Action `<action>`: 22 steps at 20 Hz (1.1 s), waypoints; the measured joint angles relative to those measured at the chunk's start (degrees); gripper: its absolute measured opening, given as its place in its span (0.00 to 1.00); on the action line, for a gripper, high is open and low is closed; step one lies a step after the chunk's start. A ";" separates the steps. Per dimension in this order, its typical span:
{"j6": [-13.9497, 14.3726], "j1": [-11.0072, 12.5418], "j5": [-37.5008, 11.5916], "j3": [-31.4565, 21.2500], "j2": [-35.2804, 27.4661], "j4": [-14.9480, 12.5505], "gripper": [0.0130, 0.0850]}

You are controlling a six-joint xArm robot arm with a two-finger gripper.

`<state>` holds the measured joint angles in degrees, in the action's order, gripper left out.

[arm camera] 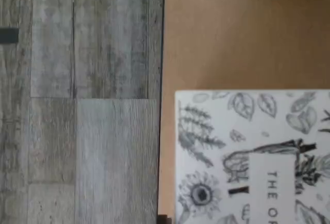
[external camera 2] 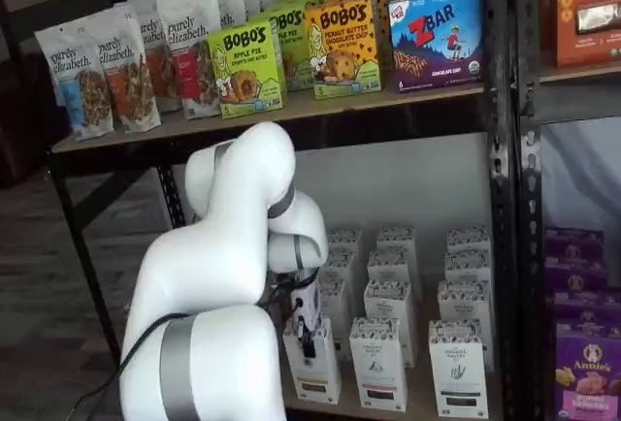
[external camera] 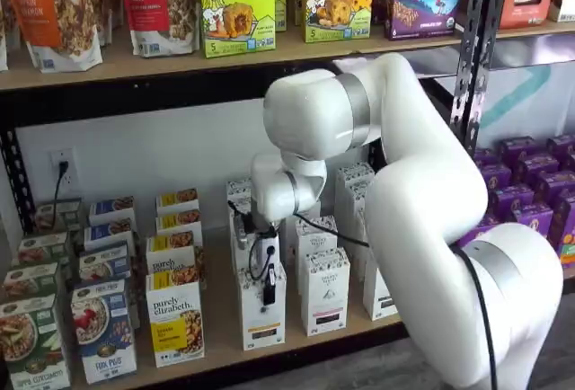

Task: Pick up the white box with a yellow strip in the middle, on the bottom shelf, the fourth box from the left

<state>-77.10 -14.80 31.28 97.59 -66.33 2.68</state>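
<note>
Carton, white box point(external camera: 262, 314): slim matte card, upright, long axis vertical; tool point(external camera: 268, 289) at 12 o'clock, grip state unclear.

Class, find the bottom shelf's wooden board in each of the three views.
Wrist view: tan bottom shelf beside the grey floor.
Shelf view: bottom shelf along the lower edge, under the white cartons.
Shelf view: low right, under the white cartons.
Shared landmark: the white cartons standing on it.
</note>
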 joint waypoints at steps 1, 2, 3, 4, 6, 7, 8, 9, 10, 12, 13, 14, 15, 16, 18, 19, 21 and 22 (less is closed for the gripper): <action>-0.20 -0.06 -0.32 -0.22 0.05 0.29 0.61; -0.23 -0.07 -0.39 -0.29 0.09 0.33 0.61; -0.21 -0.08 -0.46 -0.41 0.16 0.31 0.56; -0.20 -0.08 -0.46 -0.51 0.22 0.31 0.50; -0.10 -0.08 -0.21 -0.62 0.33 0.19 0.50; 0.12 -0.07 0.70 -0.40 0.39 -0.05 0.50; 0.27 -0.06 1.16 -0.46 0.55 -0.23 0.50; 0.47 -0.06 1.25 -0.97 0.93 -0.46 0.50; 0.83 -0.06 1.29 -1.65 1.39 -0.86 0.50; 1.73 -0.14 0.76 -3.92 2.89 -1.83 0.50; 2.37 -0.23 0.36 -5.60 3.96 -2.47 0.50; 2.82 -0.34 -0.06 -7.41 5.15 -2.89 0.50; 3.23 -0.47 -0.44 -9.25 6.39 -3.21 0.50; 3.68 -0.62 -0.72 -10.92 7.54 -3.55 0.50; 4.38 -0.99 -1.20 -14.02 9.72 -3.94 0.50; 4.56 -1.20 -1.36 -15.59 10.84 -3.91 0.50; 5.15 -1.84 -1.79 -19.74 14.01 -3.82 0.50; 5.42 -2.13 -2.04 -21.32 15.28 -3.81 0.50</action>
<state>-71.69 -16.93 29.24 76.27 -51.05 -1.13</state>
